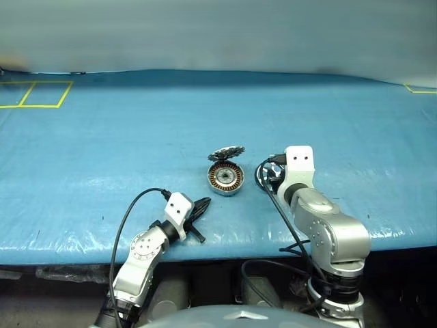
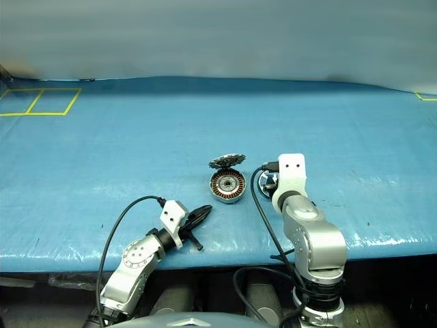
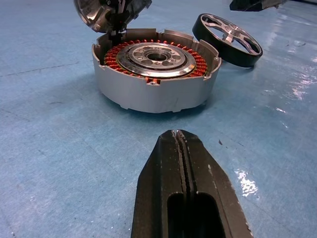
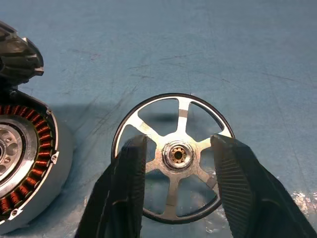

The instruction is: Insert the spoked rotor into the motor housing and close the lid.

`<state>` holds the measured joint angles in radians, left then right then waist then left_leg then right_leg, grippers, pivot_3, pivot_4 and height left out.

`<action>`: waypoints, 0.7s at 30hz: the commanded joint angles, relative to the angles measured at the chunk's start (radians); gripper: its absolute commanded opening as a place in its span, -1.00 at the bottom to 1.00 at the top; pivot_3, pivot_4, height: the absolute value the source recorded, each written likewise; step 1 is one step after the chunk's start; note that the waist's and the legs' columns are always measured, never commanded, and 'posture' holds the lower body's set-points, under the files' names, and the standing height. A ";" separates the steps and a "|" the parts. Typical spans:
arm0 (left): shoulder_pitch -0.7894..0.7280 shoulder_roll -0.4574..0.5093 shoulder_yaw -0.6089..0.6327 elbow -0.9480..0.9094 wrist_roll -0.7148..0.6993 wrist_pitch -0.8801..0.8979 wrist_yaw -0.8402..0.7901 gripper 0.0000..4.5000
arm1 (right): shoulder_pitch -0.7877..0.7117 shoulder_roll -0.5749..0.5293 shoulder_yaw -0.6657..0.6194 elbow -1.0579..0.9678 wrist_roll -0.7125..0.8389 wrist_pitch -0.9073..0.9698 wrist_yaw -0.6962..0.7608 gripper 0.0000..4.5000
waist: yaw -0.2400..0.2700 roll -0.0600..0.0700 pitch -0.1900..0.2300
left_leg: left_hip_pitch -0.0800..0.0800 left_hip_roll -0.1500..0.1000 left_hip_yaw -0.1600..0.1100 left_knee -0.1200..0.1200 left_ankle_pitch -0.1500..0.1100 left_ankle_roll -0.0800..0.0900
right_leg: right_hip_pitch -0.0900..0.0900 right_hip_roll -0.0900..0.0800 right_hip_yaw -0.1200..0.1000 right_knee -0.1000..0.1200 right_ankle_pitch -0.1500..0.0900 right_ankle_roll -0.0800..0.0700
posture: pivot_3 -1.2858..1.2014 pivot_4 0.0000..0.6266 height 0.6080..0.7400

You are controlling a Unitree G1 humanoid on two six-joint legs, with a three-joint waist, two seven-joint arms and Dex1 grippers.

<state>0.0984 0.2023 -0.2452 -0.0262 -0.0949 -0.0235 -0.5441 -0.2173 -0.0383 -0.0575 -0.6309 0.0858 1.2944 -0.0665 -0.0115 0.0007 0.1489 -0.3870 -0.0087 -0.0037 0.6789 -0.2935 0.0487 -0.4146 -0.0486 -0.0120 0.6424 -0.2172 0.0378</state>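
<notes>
Silver: one housing, one lid, one rotor.

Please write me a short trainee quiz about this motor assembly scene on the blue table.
1. True or false: the black-rimmed silver-spoked rotor already sits inside the round silver motor housing with copper windings.
2. The thin silver hinged lid is: A) raised open, B) shut flat, C) lying loose on the blue table.
3. Which gripper has its fingers spread on either side of the rotor's hub?

Key
1. False: it lies on the table beside the housing.
2. A.
3. The right gripper; the left gripper is shut, pointing at the housing.
</notes>
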 commanded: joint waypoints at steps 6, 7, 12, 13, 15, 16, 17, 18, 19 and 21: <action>0.002 -0.001 -0.003 0.002 0.001 0.005 0.004 -1.00 | 0.009 0.016 0.017 0.014 -0.011 -0.041 -0.003 0.51 | 0.000 0.000 0.000 | 0.000 0.000 0.000 0.000 0.000 0.000 | 0.000 0.002 0.000 0.000 0.000 0.000 | 0.03 -0.52 1.00; 0.001 -0.001 -0.003 0.003 0.001 0.005 0.004 -1.00 | 0.012 0.011 0.024 0.026 -0.014 -0.047 -0.001 0.51 | 0.000 0.000 0.000 | 0.000 0.000 0.000 0.000 0.000 0.000 | 0.000 0.002 0.000 0.000 0.000 0.000 | 0.03 -0.52 1.00; -0.001 -0.005 -0.006 0.005 0.002 0.004 0.004 -1.00 | 0.019 -0.003 0.044 0.108 -0.029 -0.109 0.001 0.51 | 0.000 0.000 0.000 | 0.000 0.000 0.000 0.000 0.000 0.000 | 0.000 0.003 0.000 0.000 0.000 0.000 | 0.03 -0.52 1.00; -0.002 -0.006 -0.006 0.005 0.002 0.003 0.004 -1.00 | 0.020 0.004 0.039 0.123 -0.025 -0.118 0.001 0.51 | 0.000 0.000 0.000 | 0.000 0.000 0.000 0.000 0.000 0.000 | 0.000 0.003 0.000 0.000 0.000 0.000 | 0.03 -0.52 1.00; -0.002 -0.007 -0.006 0.006 0.003 0.002 0.005 -1.00 | 0.023 0.014 0.032 0.146 -0.024 -0.135 0.000 0.51 | 0.000 0.000 0.000 | 0.000 0.000 0.000 0.000 0.000 0.000 | 0.000 0.003 0.000 0.000 0.000 0.000 | 0.03 -0.52 1.00; -0.002 -0.007 -0.005 0.007 0.002 0.002 0.006 -1.00 | 0.025 0.019 0.027 0.156 -0.023 -0.141 -0.001 0.51 | 0.000 0.000 0.000 | 0.000 0.000 0.000 0.000 0.000 0.000 | 0.000 0.003 0.000 0.000 0.000 0.000 | 0.03 -0.52 1.00; -0.002 -0.008 -0.005 0.007 0.002 0.002 0.007 -1.00 | 0.026 0.023 0.023 0.162 -0.023 -0.146 -0.002 0.51 | 0.000 0.000 0.000 | 0.000 0.000 0.000 0.000 0.000 0.000 | 0.000 0.003 0.000 0.000 0.000 0.000 | 0.03 -0.52 1.00; -0.002 -0.008 -0.005 0.007 0.003 0.001 0.008 -1.00 | 0.028 0.029 0.017 0.168 -0.022 -0.151 -0.004 0.51 | 0.000 0.000 0.000 | 0.000 0.000 0.000 0.000 0.000 0.000 | 0.000 0.003 0.000 0.000 0.000 0.000 | 0.03 -0.52 1.00; -0.002 -0.008 -0.004 0.007 0.003 0.001 0.009 -1.00 | 0.030 0.035 0.009 0.173 -0.020 -0.154 -0.004 0.51 | 0.000 0.000 0.000 | 0.000 0.000 0.000 0.000 0.000 0.000 | 0.000 0.003 0.000 0.000 0.000 0.000 | 0.03 -0.52 1.00; -0.002 -0.009 -0.005 0.008 0.004 0.001 0.010 -1.00 | 0.033 0.047 -0.005 0.184 -0.016 -0.159 -0.003 0.51 | 0.000 0.000 0.000 | 0.000 0.000 0.000 0.000 0.000 0.000 | 0.000 0.003 0.000 0.000 0.000 0.000 | 0.03 -0.52 1.00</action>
<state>0.0977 0.1982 -0.2455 -0.0252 -0.0937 -0.0236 -0.5382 -0.1924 0.0032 -0.0496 -0.4540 0.0644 1.1401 -0.0661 -0.0115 0.0006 0.1488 -0.3867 -0.0087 -0.0036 0.6791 -0.2935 0.0488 -0.4141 -0.0456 -0.0115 0.6424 -0.2172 0.0378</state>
